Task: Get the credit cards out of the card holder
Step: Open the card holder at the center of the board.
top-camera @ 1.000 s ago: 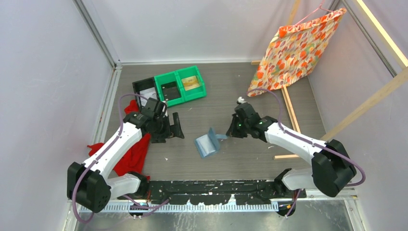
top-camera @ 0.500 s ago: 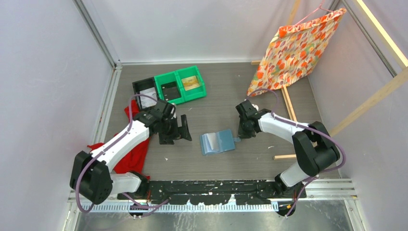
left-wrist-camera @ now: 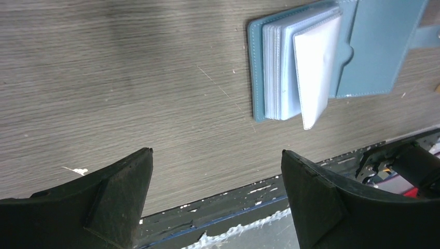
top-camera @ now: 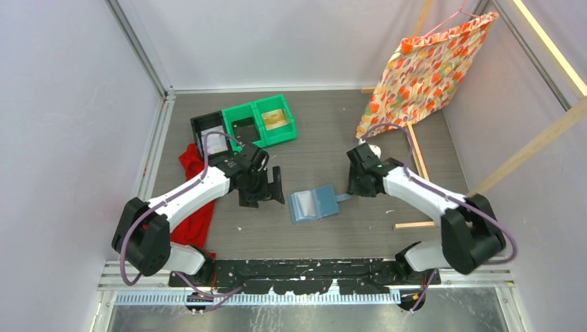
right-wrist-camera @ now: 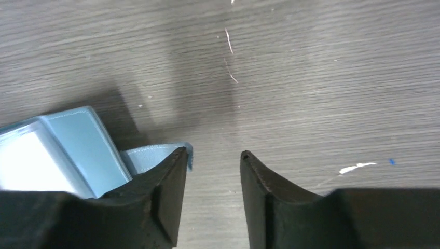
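From above, the card holder (top-camera: 314, 205) lies open on the desk (top-camera: 325, 138) between my left gripper (top-camera: 266, 188) and right gripper (top-camera: 354, 188). My left wrist camera shows wide-open jaws, holder ahead to the right. My right wrist camera shows jaws parted, empty, its strap (right-wrist-camera: 155, 154) beside one finger.

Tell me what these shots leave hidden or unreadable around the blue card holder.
- Right wrist view: the right tool covers the strap tip; contact cannot be judged.
- Left wrist view: the card holder is cut off by the top edge; its cloudy sleeves hide any cards.
- Top view: the green bins contents are too small to identify.
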Available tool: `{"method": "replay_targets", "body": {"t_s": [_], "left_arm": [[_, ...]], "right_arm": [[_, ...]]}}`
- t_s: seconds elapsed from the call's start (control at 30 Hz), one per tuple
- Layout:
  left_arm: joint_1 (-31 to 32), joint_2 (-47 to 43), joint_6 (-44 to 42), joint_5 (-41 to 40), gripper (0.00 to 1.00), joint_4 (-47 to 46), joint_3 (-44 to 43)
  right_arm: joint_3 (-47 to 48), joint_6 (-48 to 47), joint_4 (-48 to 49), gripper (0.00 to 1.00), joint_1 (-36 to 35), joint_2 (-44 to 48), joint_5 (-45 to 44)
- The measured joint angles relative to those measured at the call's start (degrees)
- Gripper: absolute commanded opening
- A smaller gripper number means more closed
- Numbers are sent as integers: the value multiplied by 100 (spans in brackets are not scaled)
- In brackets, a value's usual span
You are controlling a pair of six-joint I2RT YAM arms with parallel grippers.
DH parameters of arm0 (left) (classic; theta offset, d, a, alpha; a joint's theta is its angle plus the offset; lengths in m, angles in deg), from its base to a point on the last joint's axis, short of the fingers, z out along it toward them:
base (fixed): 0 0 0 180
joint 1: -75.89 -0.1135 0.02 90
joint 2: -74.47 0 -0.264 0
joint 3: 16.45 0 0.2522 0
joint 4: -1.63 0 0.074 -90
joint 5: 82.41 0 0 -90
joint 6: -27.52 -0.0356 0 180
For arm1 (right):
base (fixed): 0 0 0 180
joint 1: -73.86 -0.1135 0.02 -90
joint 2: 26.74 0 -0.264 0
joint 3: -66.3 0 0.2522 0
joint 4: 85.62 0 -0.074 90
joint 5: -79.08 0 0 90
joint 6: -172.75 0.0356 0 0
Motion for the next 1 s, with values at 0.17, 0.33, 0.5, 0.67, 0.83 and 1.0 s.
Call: {"method": "replay_targets", "body": {"t_s": [0.17,0.33,0.5,0.67,0.83,1.0], "left_arm": [[0,-44,79,-197,95,20,-2],[-2,-127,120,-319,96,28,-2],[-267,-317,81,-282,96,216,-63],[-848,-876,-72,-293,96,535,-92],[-1106,-1263,-179,-330,96,772,-120],[-1104,-1279,-186,-264,96,826,-98]], "right_arm": [[216,-243,-358,55,-2,962,-33],[748,-293,-492,55,-586,1311,-68],[1397,-678,-481,70,-1832,841,-35],[1921,-1080,-481,80,-2509,-254,-44],[1958,-1239,-522,89,-2614,-1113,50],[1958,-1342,-535,90,-2616,-1445,203]]}}
